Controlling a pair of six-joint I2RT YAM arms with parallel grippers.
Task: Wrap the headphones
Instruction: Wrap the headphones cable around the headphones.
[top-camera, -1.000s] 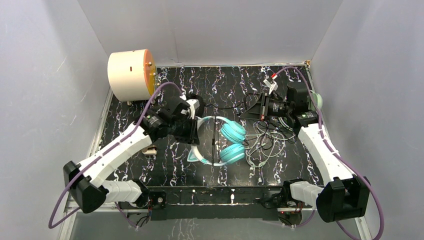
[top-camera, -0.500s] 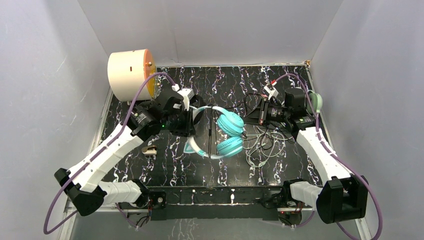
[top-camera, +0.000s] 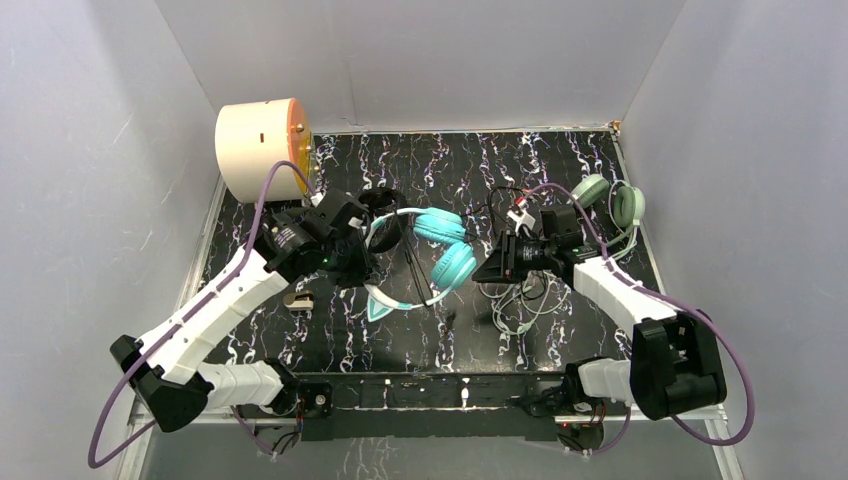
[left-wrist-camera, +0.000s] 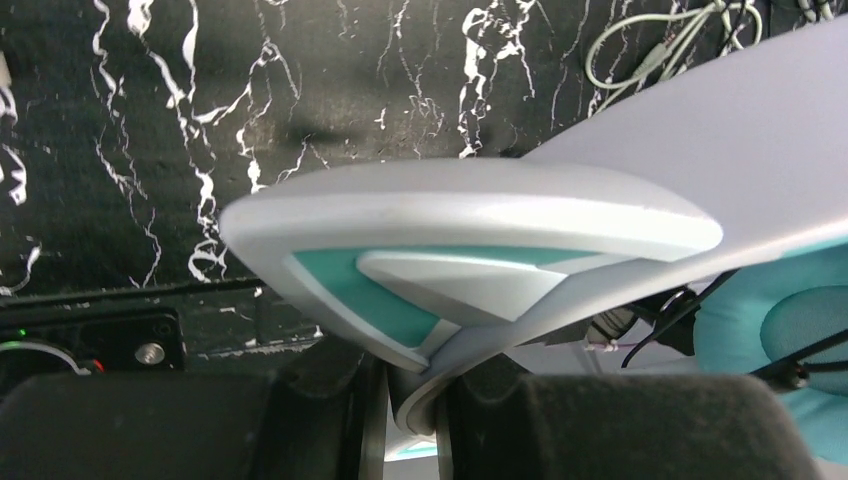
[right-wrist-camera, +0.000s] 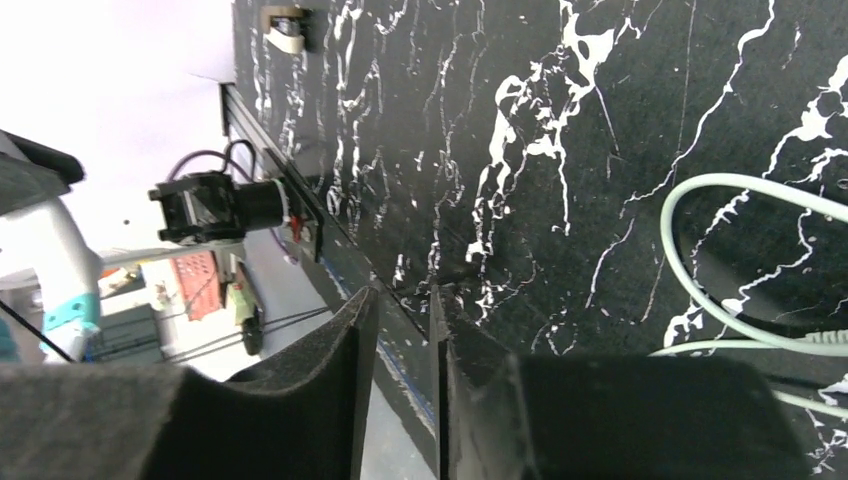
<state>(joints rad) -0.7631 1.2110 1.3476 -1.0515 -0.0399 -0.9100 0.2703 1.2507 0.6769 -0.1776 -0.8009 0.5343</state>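
Back left, a cream drum (top-camera: 258, 150) lies on its side, contents hidden. At mid-table the left gripper (left-wrist-camera: 410, 400) pinches the white band of the teal headphones (top-camera: 445, 250). The right gripper (right-wrist-camera: 400, 330) has its jaws slightly apart and empty, beside light cables (top-camera: 525, 310). The sage-green headphones (top-camera: 610, 200) lie beyond.

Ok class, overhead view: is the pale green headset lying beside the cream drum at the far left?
No, the pale green headset lies at the far right, well apart from the cream drum.
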